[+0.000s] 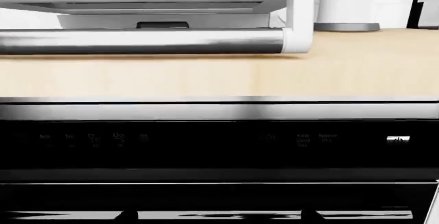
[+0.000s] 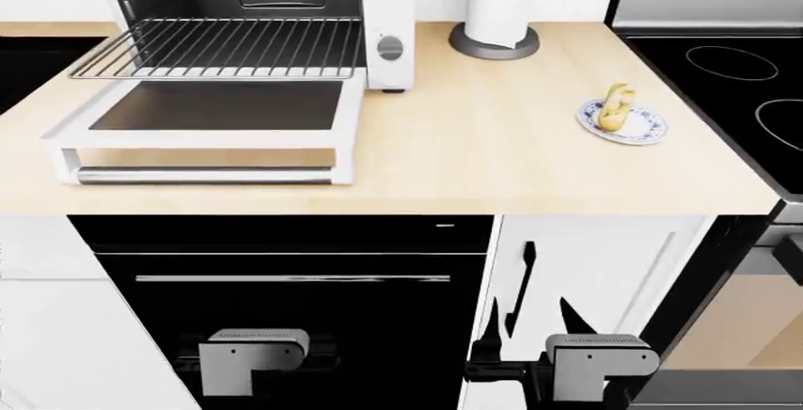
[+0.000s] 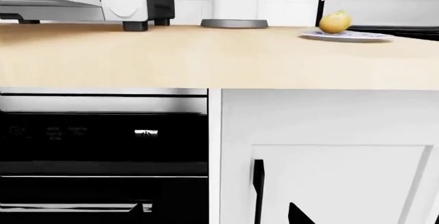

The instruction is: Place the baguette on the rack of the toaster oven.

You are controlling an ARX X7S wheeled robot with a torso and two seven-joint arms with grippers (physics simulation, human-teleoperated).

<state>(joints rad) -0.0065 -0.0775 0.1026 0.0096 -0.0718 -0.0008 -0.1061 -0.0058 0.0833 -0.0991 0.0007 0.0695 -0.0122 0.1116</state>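
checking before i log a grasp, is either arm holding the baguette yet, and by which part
Nothing is held. The baguette sits on its plate, and both arms are low in front of the counter.

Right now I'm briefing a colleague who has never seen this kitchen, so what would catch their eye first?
Most striking is the white toaster oven at the counter's far left, its glass door folded flat and the silver rack pulled out above it. Next, the yellow baguette lying on a small blue-patterned plate at the counter's right, near the black cooktop. Both grippers hang low before the cabinets, away from everything.
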